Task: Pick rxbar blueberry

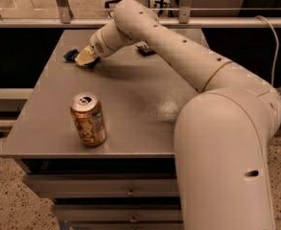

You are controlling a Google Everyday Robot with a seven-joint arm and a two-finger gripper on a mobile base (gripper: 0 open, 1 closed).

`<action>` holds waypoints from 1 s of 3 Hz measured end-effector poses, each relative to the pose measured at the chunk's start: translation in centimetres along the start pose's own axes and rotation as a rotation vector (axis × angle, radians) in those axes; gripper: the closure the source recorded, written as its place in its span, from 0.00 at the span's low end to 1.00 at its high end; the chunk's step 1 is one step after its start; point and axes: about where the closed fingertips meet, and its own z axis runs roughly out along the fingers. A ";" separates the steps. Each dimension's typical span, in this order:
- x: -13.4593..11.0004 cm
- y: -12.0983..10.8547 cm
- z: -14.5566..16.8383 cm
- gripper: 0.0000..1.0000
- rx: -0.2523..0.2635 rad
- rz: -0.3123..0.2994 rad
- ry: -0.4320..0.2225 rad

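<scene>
The rxbar blueberry (71, 55) is a small dark blue wrapper lying at the far left of the grey table (130, 104); both its ends show. My gripper (85, 58) is down at the table surface right over the bar and covers most of it. The white arm reaches in from the right across the far side of the table.
An orange drink can (88, 119) stands upright near the table's front left edge. A black-wrapped bar (145, 49) lies at the far middle, partly behind the arm. Drawers (106, 191) sit under the tabletop. A metal railing (58, 21) runs behind the table.
</scene>
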 end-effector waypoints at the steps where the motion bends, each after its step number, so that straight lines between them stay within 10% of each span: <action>1: 0.2 0.8 -1.1 1.00 -0.002 0.001 -0.004; 3: -2.9 2.2 -7.9 1.00 0.035 -0.095 -0.121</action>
